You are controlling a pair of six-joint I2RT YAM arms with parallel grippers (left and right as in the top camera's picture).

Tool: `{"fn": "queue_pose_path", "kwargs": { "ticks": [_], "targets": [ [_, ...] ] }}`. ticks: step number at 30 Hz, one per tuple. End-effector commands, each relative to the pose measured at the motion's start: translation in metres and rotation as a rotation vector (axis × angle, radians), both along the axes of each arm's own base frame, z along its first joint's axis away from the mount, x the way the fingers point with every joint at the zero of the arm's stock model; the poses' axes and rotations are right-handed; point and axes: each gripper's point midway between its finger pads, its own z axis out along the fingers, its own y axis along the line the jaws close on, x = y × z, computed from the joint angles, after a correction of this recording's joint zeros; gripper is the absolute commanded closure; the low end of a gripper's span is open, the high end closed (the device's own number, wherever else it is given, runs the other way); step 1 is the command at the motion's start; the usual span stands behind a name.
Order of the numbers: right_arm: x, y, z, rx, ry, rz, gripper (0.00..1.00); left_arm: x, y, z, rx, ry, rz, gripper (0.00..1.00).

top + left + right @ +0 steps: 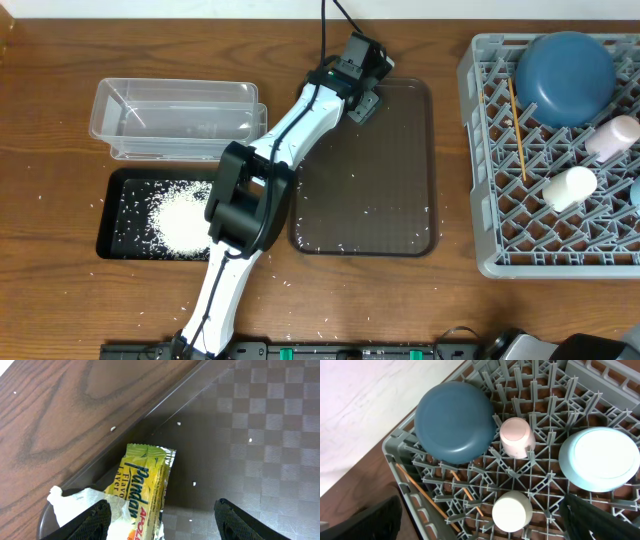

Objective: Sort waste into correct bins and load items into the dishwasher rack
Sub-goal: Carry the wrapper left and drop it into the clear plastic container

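My left gripper [162,522] is open over the far left corner of the dark brown tray [260,435], seen from above in the overhead view [365,85]. The yellow wrapper [142,490] lies between its fingers, close to the left one. The crumpled white tissue [75,505] lies beside the wrapper. My right gripper [480,527] is open and empty above the grey rack [540,485]. The rack [490,230] holds the dark-blue bowl [455,420], pink cup [516,437], white cup [511,510], light-blue bowl [602,457] and chopsticks [427,495].
The clear tub [175,120] stands at the back left. The black tray [125,215] in front of it holds a pile of rice [185,225]. Loose grains lie on the brown tray [400,200] and the table around it. The left arm stretches across the table's middle.
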Motion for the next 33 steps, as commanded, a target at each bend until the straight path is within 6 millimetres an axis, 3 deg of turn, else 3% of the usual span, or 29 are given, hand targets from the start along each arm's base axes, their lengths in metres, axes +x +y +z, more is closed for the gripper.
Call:
{"fn": "queue_pose_path", "kwargs": {
  "ticks": [1, 5, 14, 16, 20, 28, 33],
  "targets": [
    [0.001, 0.001, -0.001, -0.009, 0.007, 0.014, 0.01, 0.002, 0.007, -0.022, 0.05, 0.013, 0.012, 0.31],
    [0.001, 0.002, -0.001, -0.009, 0.007, 0.014, 0.01, 0.0, 0.008, -0.029, 0.06, 0.024, 0.013, 0.37],
    [0.001, 0.002, -0.001, -0.009, 0.007, 0.014, 0.01, 0.002, 0.007, -0.03, 0.058, 0.021, 0.014, 0.39],
    [0.001, 0.002, -0.001, -0.009, 0.007, 0.014, 0.01, 0.002, 0.007, -0.03, 0.057, 0.019, 0.014, 0.45],
    [0.001, 0.002, -0.001, -0.009, 0.007, 0.014, 0.01, 0.003, 0.006, -0.027, 0.053, 0.013, 0.014, 0.68],
    [0.001, 0.002, -0.001, -0.009, 0.007, 0.014, 0.01, -0.005, -0.008, -0.007, 0.011, 0.006, 0.04, 0.93],
    [0.001, 0.002, -0.001, -0.009, 0.007, 0.014, 0.01, -0.019, -0.024, 0.009, -0.005, 0.007, 0.025, 0.94]
  ]
}}
